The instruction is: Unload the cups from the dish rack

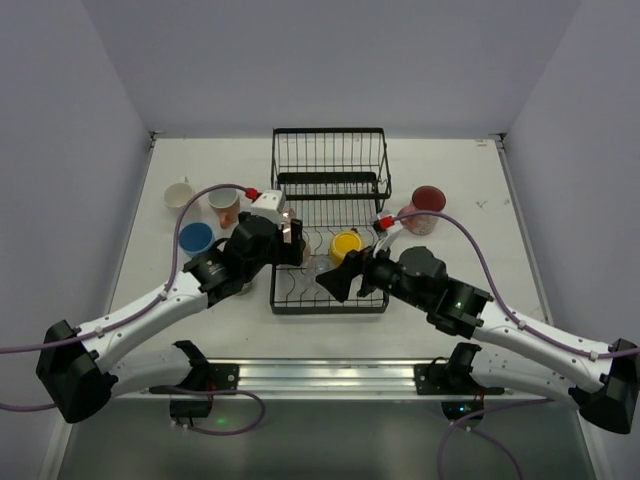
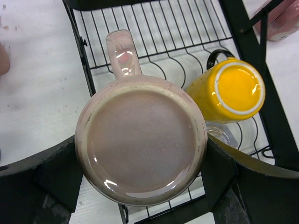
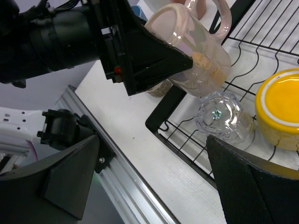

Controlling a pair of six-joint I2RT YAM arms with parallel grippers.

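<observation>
Left tool is clamped on the pink mug at the dish rack's edge. Beneath my right tool, jaws apart, I see the yellow cup and clear glass not yet unloaded. Other cups already stand on the bench.

A white table sits enclosed by plain pale grey walls on three sides
</observation>
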